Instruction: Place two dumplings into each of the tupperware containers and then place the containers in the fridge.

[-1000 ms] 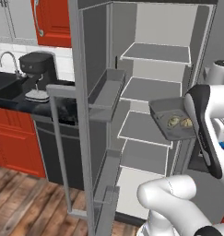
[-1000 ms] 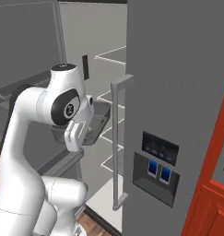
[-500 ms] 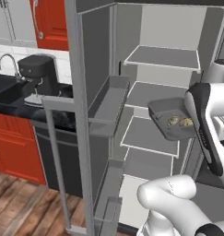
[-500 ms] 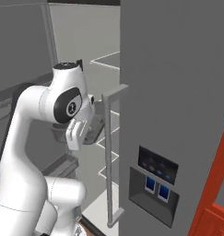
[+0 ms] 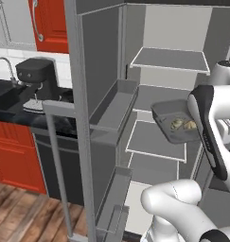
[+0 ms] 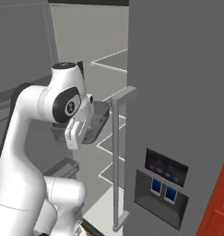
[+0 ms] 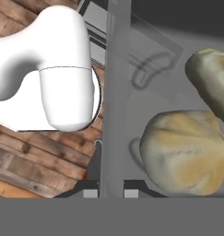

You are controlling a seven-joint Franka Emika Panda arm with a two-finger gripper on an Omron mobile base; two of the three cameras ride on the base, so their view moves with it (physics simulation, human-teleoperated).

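Observation:
One translucent grey tupperware container (image 5: 169,124) hangs in the air in front of the open fridge (image 5: 169,59), level with its middle shelves. Two pale dumplings (image 5: 177,124) lie side by side in it. My gripper (image 7: 111,191) is shut on the container's near rim (image 7: 116,92), one finger on each side of the wall. In the hand view the dumplings (image 7: 183,153) lie close up, just inside that rim. From the right base view the container (image 6: 97,120) pokes out past my hand toward the fridge shelves.
The fridge's left door (image 5: 98,99) stands open with its bins facing the shelves. The right fridge door (image 6: 178,83) is closed, with a long handle (image 6: 116,156) and a dispenser panel (image 6: 163,183). A coffee machine (image 5: 39,77) sits on the dark counter, and a dishwasher (image 5: 55,158) stands below.
Both base views have shifted and the fridge interior sits nearer and larger, so the base has moved. The container with its dumplings stays in my grip, unchanged relative to the arm.

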